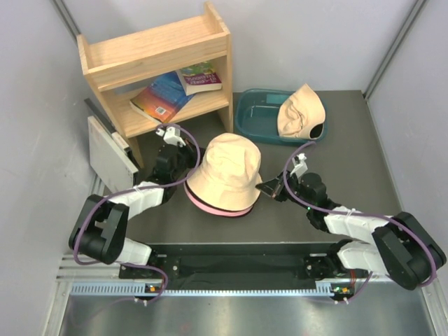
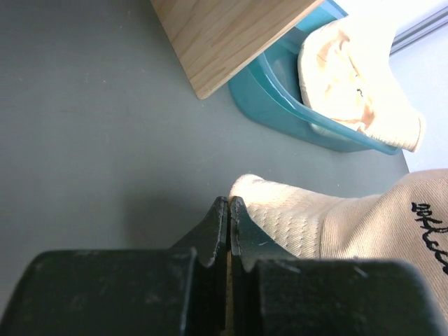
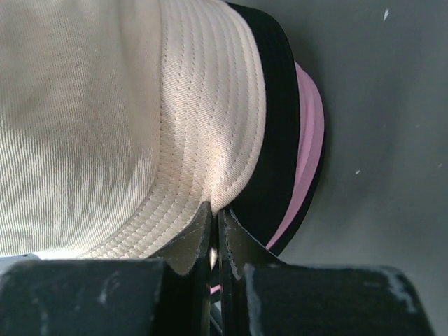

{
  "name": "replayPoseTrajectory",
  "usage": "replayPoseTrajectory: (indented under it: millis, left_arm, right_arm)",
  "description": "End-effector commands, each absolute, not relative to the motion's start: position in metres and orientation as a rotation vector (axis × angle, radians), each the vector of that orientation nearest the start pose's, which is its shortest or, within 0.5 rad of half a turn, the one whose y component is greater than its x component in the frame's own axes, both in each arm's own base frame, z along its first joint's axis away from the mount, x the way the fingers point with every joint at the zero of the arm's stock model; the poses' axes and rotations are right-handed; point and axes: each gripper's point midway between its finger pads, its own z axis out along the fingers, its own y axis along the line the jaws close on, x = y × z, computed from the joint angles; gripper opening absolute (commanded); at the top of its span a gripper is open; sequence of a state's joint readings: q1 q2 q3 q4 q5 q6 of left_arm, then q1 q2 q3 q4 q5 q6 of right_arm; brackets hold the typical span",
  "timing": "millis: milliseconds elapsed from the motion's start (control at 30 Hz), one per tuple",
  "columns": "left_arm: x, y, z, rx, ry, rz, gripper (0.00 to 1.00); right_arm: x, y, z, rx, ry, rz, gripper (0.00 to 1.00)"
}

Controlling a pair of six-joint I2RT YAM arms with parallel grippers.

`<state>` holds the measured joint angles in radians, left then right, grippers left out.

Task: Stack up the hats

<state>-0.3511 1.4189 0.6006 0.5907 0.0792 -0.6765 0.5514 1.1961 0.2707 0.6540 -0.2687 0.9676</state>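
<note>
A beige bucket hat [image 1: 225,171] lies on top of a stack at the table's middle. The brims of a black hat [image 1: 241,211] and a pink hat [image 1: 203,205] show under it. My left gripper [image 1: 186,170] is at the stack's left edge, with its jaws shut at the beige brim [image 2: 294,217]. My right gripper [image 1: 269,187] is at the right edge, shut on the beige brim [image 3: 210,140], which puckers at the fingertips [image 3: 199,231]. The black brim [image 3: 276,140] and the pink brim [image 3: 308,140] lie beneath. Another tan hat [image 1: 301,112] rests on the teal tub [image 1: 255,115]. The stand is hidden.
A wooden shelf [image 1: 157,52] holding books [image 1: 164,94] stands at the back left, and its corner [image 2: 217,42] shows in the left wrist view. White and grey panels [image 1: 108,150] lean at the left wall. The teal tub [image 2: 280,105] with its tan hat [image 2: 350,77] is at the back right.
</note>
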Motion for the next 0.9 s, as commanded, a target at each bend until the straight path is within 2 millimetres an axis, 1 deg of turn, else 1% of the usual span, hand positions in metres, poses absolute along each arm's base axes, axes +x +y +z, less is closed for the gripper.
replayPoseTrajectory:
  millis: [0,133,167,200,300,400,433,567,700,733,767,800,833,867]
  left_arm:
    - [0.392,-0.170,0.169,-0.248,1.802,-0.711,0.00]
    - [0.385,-0.170,0.159,-0.253,1.819,-0.714,0.00]
    - [0.386,-0.164,0.157,-0.275,1.816,-0.684,0.00]
    - [0.386,-0.163,0.156,-0.277,1.815,-0.681,0.00]
    - [0.379,-0.159,0.144,-0.293,1.837,-0.662,0.00]
    - [0.374,-0.154,0.138,-0.306,1.844,-0.643,0.00]
    - [0.373,-0.153,0.137,-0.308,1.844,-0.640,0.00]
    - [0.369,-0.150,0.135,-0.312,1.847,-0.628,0.00]
    - [0.369,-0.152,0.140,-0.303,1.843,-0.629,0.00]
    - [0.369,-0.152,0.141,-0.297,1.845,-0.631,0.00]
    - [0.369,-0.153,0.148,-0.287,1.836,-0.635,0.00]
    - [0.370,-0.154,0.153,-0.281,1.846,-0.631,0.00]
    - [0.371,-0.154,0.158,-0.271,1.847,-0.618,0.07]
    - [0.371,-0.153,0.170,-0.261,1.827,-0.618,0.18]
  right_arm:
    - [0.215,0.245,0.072,0.155,2.217,1.192,0.00]
    - [0.206,0.249,0.064,0.147,2.238,1.197,0.00]
    - [0.206,0.249,0.063,0.151,2.242,1.189,0.00]
    - [0.205,0.250,0.060,0.150,2.250,1.182,0.00]
    - [0.203,0.253,0.056,0.143,2.264,1.177,0.00]
    - [0.198,0.256,0.052,0.159,2.271,1.177,0.00]
    - [0.194,0.258,0.050,0.153,2.280,1.180,0.00]
    - [0.189,0.258,0.045,0.164,2.291,1.178,0.00]
    - [0.189,0.259,0.052,0.163,2.279,1.188,0.00]
    - [0.190,0.260,0.056,0.158,2.271,1.196,0.00]
    - [0.191,0.261,0.058,0.141,2.272,1.190,0.00]
    - [0.193,0.262,0.068,0.127,2.247,1.193,0.00]
    - [0.191,0.257,0.064,0.126,2.283,1.148,0.00]
    - [0.202,0.256,0.075,0.110,2.246,1.104,0.15]
